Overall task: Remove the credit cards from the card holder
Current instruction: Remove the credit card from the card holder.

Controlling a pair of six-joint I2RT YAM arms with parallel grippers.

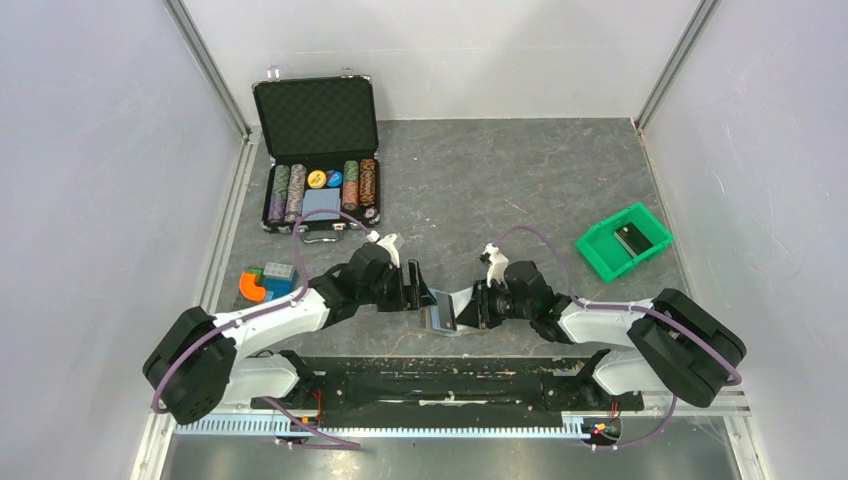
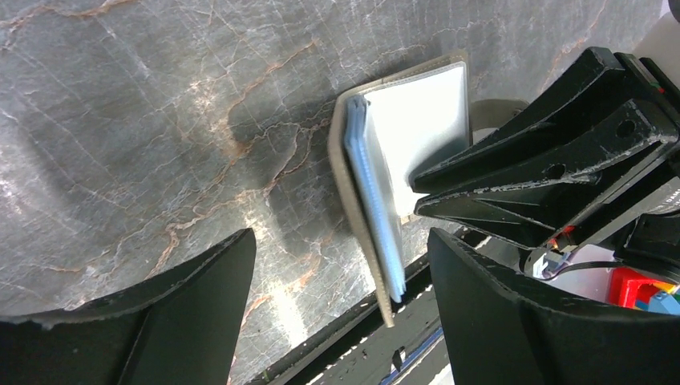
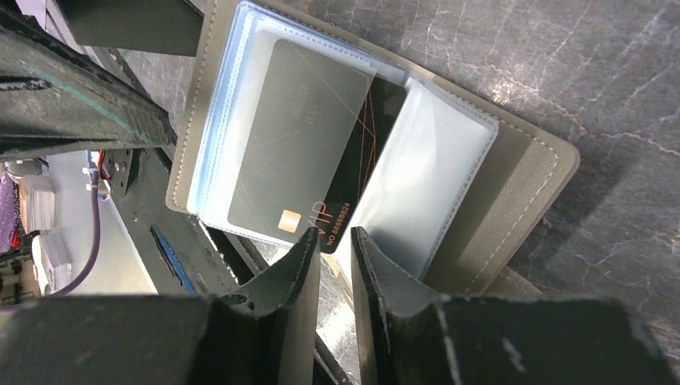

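Note:
The card holder (image 1: 441, 312) is a tan wallet lying spread out near the table's front edge, between both grippers. The right wrist view shows its tan cover (image 3: 513, 184) and pale clear sleeves. A dark credit card (image 3: 297, 136) with a gold chip sticks partway out of one sleeve. My right gripper (image 3: 335, 233) has its jaws a narrow gap apart, and the card's corner lies right at its tips. My left gripper (image 2: 341, 241) is wide open, its fingers on either side of the holder's raised edge (image 2: 377, 200) without touching it.
An open black chip case (image 1: 320, 160) stands at the back left. A green bin (image 1: 622, 240) with a dark item sits at the right. Coloured blocks (image 1: 265, 282) lie by the left arm. A black rail (image 1: 440, 375) runs just in front of the holder.

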